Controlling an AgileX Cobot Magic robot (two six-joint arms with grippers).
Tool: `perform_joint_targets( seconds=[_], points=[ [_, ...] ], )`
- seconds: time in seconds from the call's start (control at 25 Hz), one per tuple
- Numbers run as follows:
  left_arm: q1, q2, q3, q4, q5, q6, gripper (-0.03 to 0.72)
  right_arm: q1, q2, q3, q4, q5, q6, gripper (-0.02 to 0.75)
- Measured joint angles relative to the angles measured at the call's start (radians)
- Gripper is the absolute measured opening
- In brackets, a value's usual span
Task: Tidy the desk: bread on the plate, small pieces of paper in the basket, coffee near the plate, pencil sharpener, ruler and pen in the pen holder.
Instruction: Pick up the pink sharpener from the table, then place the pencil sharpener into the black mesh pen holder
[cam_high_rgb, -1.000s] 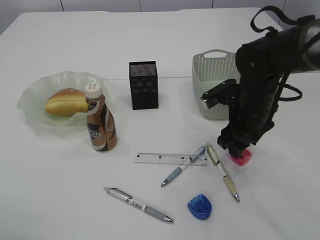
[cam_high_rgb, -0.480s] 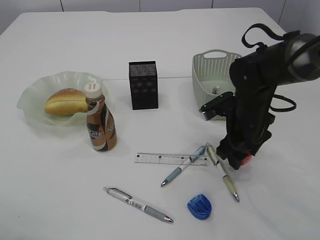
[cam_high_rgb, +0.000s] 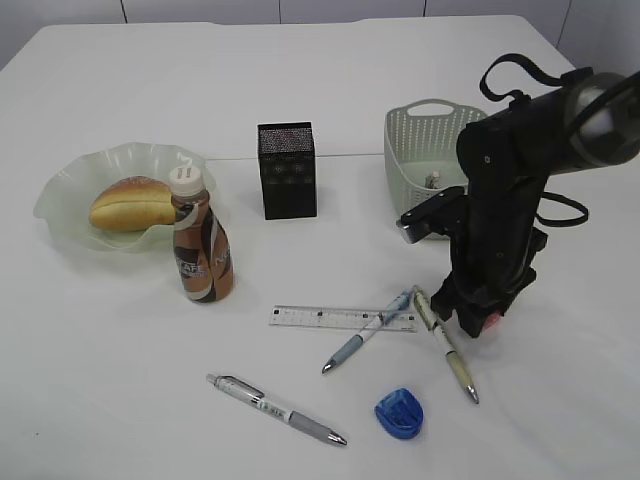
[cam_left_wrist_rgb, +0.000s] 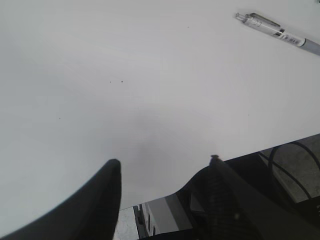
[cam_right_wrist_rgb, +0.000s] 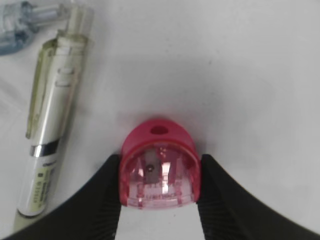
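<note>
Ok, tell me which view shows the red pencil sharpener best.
The right wrist view: the red pencil sharpener fills the centre, flanked by the right gripper fingers. The exterior view shows only a red sliver behind the arm. The left wrist view doesn't show it.

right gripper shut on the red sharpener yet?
Shut: in the wrist view both fingers press the red sharpener, which rests on the table.

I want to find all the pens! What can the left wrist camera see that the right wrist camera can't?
Only the left wrist view shows the grey-tipped pen and the empty, open left hand. Only the right wrist view shows the red pencil sharpener between the right hand's fingers, plus a cream pen and a blue pen's end. Both show the white table.
</note>
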Motion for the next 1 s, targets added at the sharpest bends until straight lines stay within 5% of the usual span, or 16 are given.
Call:
perform_joint_targets(
  seconds=[0.64, 1.0],
  points=[
    [0.000, 0.000, 0.000, 0.000, -0.002, 0.000, 0.404, 0.000, -0.142, -0.054, 0.078, 0.019, 0.029, 0.325],
    [0.000, 0.000, 0.000, 0.000, -0.005, 0.000, 0.403, 0.000, -0.148, -0.296, 0.453, -0.087, 0.011, 0.325]
  ],
)
